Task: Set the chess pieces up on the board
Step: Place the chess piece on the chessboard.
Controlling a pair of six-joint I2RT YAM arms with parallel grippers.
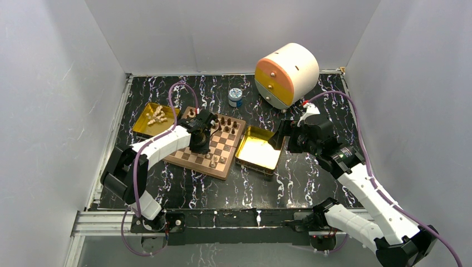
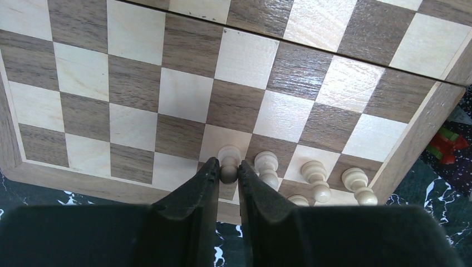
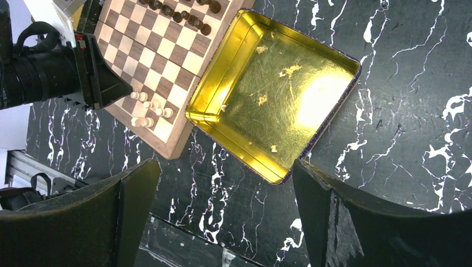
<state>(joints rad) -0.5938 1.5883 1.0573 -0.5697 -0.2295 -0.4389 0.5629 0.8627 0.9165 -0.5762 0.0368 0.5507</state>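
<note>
Top view: left gripper (image 1: 199,146) hovered over the near side of the board (image 1: 225,149).
Left wrist: jaws pinched a pale pawn (image 2: 229,154) upright on its square; opening slowly and lifting straight looked wisest.
Right wrist: right gripper (image 3: 225,167) jaws gaped empty over a gold tray (image 3: 267,94).

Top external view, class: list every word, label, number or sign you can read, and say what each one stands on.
No text in this view can be read.
Small jar: blue-and-white marking on top, too small to read.
Board: no writing visible.
Gold tray holding pale pieces: no writing visible.
Bare gold tray: no writing visible.
Round drum: no writing visible.
</note>
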